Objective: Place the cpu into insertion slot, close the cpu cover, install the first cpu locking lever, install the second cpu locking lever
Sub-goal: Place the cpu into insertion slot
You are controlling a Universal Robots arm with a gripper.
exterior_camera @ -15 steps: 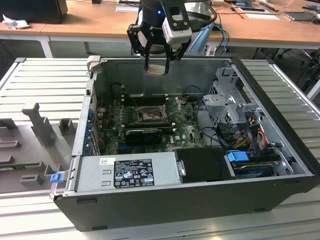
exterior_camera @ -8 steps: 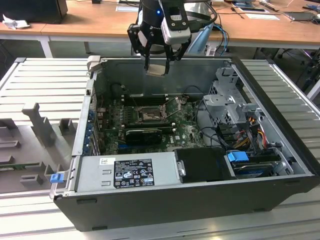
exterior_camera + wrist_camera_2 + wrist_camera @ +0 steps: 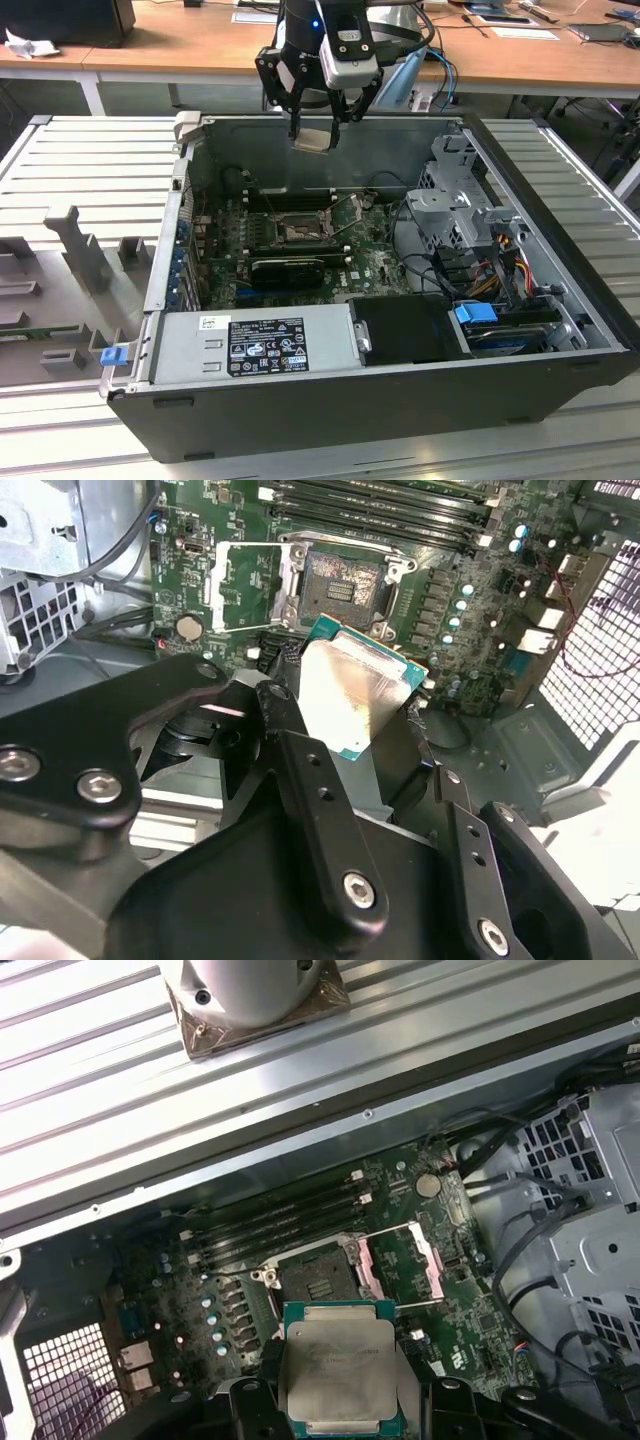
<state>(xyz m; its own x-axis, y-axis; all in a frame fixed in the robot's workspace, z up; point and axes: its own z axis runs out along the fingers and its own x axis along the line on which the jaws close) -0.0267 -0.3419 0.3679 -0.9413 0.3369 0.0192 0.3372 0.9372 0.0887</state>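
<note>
My gripper hangs above the open computer case, near its back wall, shut on the cpu. In both wrist views the cpu is a silvery square on a green edge, clamped between the black fingers. Below it on the green board lies the insertion slot, dark, bare and uncovered. The cpu cover is swung open, lying beside the slot as a thin metal frame.
A black finned card lies just in front of the slot. Memory slots run behind it. The grey power supply fills the case front, with a drive cage and cables on the exterior view's right.
</note>
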